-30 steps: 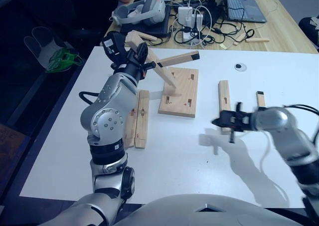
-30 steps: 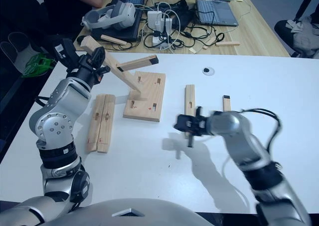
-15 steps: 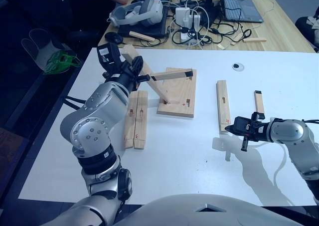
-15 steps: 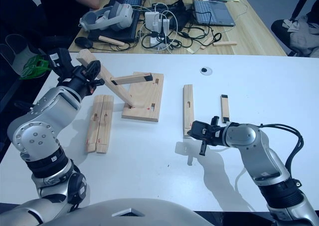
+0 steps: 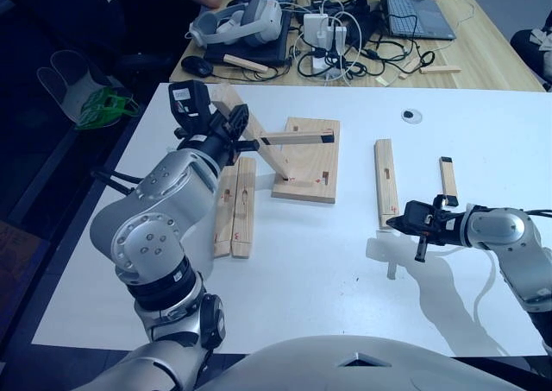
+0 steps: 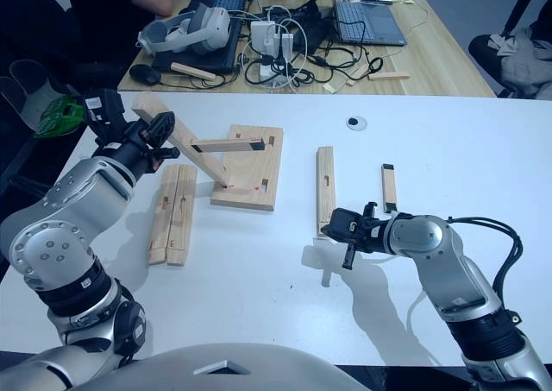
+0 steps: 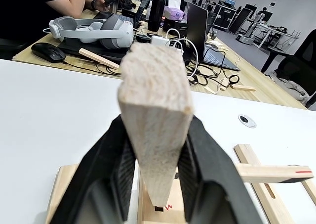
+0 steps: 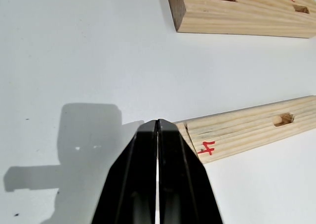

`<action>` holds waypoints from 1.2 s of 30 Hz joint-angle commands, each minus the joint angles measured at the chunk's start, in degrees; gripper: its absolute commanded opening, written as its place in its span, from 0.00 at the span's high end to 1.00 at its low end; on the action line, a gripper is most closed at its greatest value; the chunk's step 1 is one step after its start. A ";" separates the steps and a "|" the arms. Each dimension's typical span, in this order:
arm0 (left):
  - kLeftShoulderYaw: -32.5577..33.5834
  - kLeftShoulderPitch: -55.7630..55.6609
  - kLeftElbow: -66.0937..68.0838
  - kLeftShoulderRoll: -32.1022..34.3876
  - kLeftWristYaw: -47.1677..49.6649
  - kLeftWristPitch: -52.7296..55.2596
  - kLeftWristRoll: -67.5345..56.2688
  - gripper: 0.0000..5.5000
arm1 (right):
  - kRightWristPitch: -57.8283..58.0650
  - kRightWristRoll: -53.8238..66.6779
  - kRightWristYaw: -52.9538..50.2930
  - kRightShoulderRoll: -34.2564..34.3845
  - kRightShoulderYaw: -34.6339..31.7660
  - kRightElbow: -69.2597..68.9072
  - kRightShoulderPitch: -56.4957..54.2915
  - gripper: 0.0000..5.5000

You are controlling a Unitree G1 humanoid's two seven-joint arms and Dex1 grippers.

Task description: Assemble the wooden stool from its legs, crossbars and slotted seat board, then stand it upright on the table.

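Note:
My left gripper (image 5: pixel 226 125) is shut on a wooden leg (image 7: pixel 155 135), black fingers (image 7: pixel 106 177) on either side of it. The leg leans down to the slotted seat board (image 5: pixel 309 162), its lower end in a slot. A crossbar (image 5: pixel 297 137) juts sideways from the leg over the board. Two more legs (image 5: pixel 235 208) lie side by side left of the board. A loose leg (image 5: pixel 385 182) marked with a red number and a short crossbar (image 5: pixel 447 175) lie to the right. My right gripper (image 5: pixel 420 234) hangs shut and empty just off that leg's near end (image 8: pixel 247 130).
A round cable grommet (image 5: pixel 413 115) sits in the white table near its far edge. Behind it a wooden desk (image 5: pixel 483 54) carries a headset (image 5: pixel 237 24), laptops, cables and spare wood pieces. The table's front half is bare white surface.
The left gripper has tilted the leg lower, so the crossbar now lies level over the board. The right gripper drew back from over the loose leg toward its near end.

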 commanded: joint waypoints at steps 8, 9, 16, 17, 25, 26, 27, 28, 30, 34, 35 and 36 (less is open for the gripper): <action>5.27 -3.55 0.34 -5.26 3.49 6.83 2.97 0.82 | 0.66 1.99 -1.65 0.69 0.17 0.11 -0.37 1.00; 5.60 -4.13 0.38 -5.32 3.18 7.51 2.93 0.82 | 0.68 2.09 -1.80 0.80 0.14 0.15 -0.37 1.00; 7.48 -7.06 0.19 -5.81 0.92 11.75 4.13 0.82 | 0.60 2.67 -2.85 1.36 0.02 0.48 -0.44 1.00; 7.49 -7.14 0.03 -6.12 0.62 12.26 4.43 0.82 | 0.61 2.71 -2.94 1.39 0.02 0.48 -0.44 1.00; 0.52 -6.08 3.29 -7.32 -0.87 11.12 11.39 0.82 | 0.24 2.88 -2.86 1.92 1.05 1.57 -2.18 1.00; -2.03 -5.75 4.25 -6.60 -2.23 9.86 11.94 0.82 | 0.21 2.85 -2.91 2.05 1.20 1.76 -2.48 1.00; -3.80 -5.31 4.67 -6.20 -3.32 8.99 12.44 0.82 | 0.12 2.82 -2.89 2.15 1.38 1.95 -2.78 1.00; -5.73 -4.41 5.04 -5.50 -4.38 8.04 13.11 0.82 | 0.00 2.77 -2.90 2.25 1.52 2.11 -3.02 1.00; -8.42 -1.78 5.53 -4.02 -6.21 5.48 14.87 0.82 | -0.22 2.73 -2.96 2.38 1.58 2.34 -3.27 1.00; -10.45 4.89 6.33 -4.14 -9.90 -3.17 17.20 0.82 | -0.68 2.88 -2.83 2.39 1.46 2.65 -3.28 1.00; -11.31 6.99 6.64 -4.08 -10.95 -5.33 17.73 0.82 | -0.81 2.93 -2.69 2.36 1.48 2.80 -3.37 1.00; -11.95 8.36 7.04 -3.94 -11.87 -7.20 18.22 0.82 | -0.97 2.94 -2.53 2.29 1.51 2.96 -3.43 1.00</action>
